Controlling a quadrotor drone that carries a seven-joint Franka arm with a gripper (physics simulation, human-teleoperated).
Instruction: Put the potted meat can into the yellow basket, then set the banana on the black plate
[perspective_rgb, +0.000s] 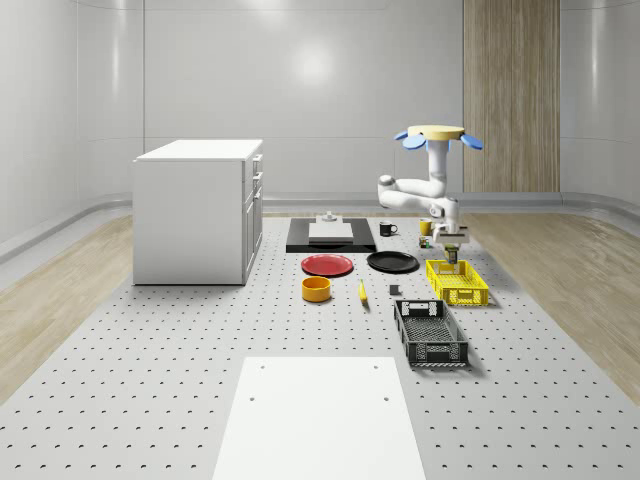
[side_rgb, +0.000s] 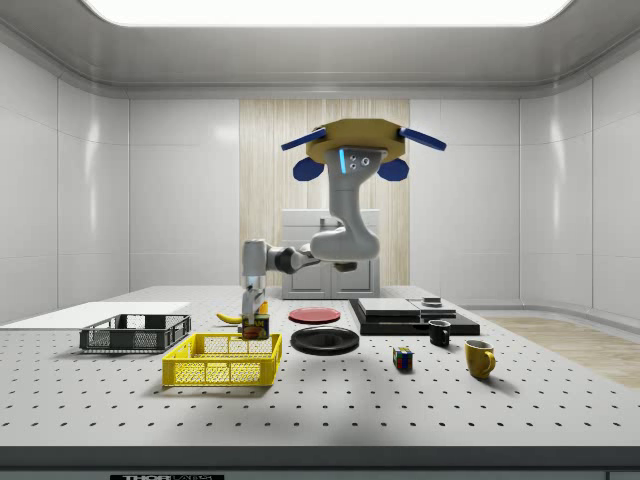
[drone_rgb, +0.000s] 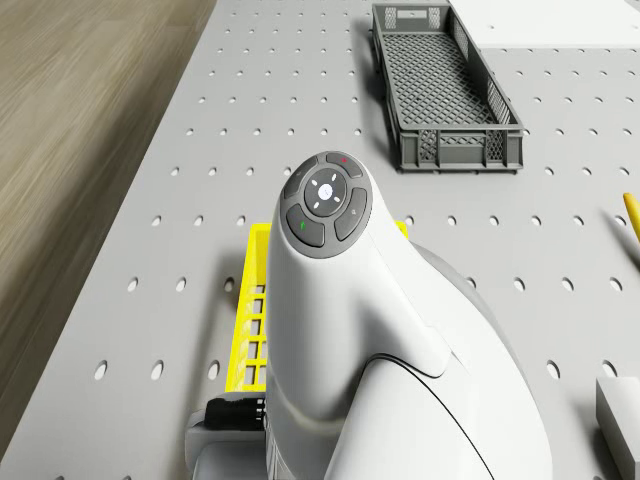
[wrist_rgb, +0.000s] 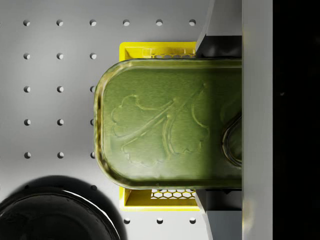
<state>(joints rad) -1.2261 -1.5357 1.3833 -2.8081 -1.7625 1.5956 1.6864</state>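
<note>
My gripper (perspective_rgb: 452, 241) is shut on the potted meat can (perspective_rgb: 454, 253), gripping it from above. The can (side_rgb: 255, 325) hangs over the far end of the yellow basket (side_rgb: 222, 362), its bottom about level with the rim. In the wrist view the green can lid (wrist_rgb: 165, 130) sits between my fingers (wrist_rgb: 222, 42), with the basket rim (wrist_rgb: 155, 50) showing underneath. The drone (perspective_rgb: 440, 135) hovers beyond the basket's far end. The banana (perspective_rgb: 362, 291) lies on the table between the orange bowl and the baskets. The black plate (perspective_rgb: 392, 262) sits left of the yellow basket (perspective_rgb: 457, 282).
A dark grey basket (perspective_rgb: 430, 333) lies nearer the camera than the yellow one. A red plate (perspective_rgb: 327, 265) and an orange bowl (perspective_rgb: 316, 289) are to the left. A black mug (perspective_rgb: 388, 229), a yellow mug (side_rgb: 479, 358) and a coloured cube (side_rgb: 402, 358) stand behind. A white cabinet (perspective_rgb: 198, 210) stands far left.
</note>
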